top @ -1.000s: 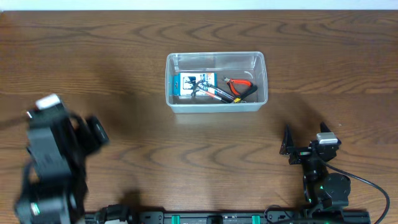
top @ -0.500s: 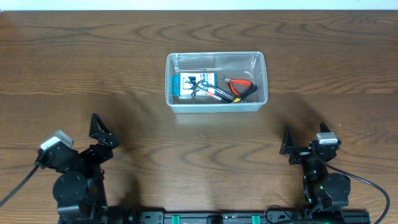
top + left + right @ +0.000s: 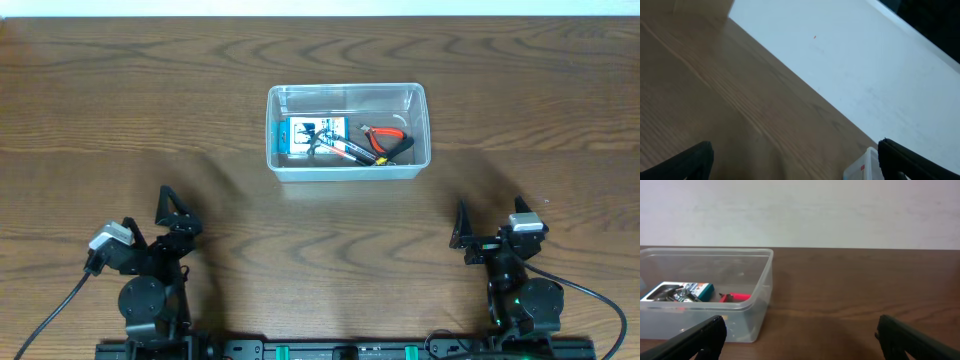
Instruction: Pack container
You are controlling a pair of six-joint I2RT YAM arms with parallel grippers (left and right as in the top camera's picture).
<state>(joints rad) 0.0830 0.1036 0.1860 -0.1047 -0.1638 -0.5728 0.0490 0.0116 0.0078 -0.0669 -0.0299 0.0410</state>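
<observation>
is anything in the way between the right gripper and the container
Nothing visible does. Only bare table lies between the right gripper and the container, and the right wrist view shows plain wood up to its wall.

My left gripper (image 3: 152, 222) has come down a little, still high over the left side of the table (image 3: 320, 250) near the near edge, then shifted slightly right over the last half second.
</observation>
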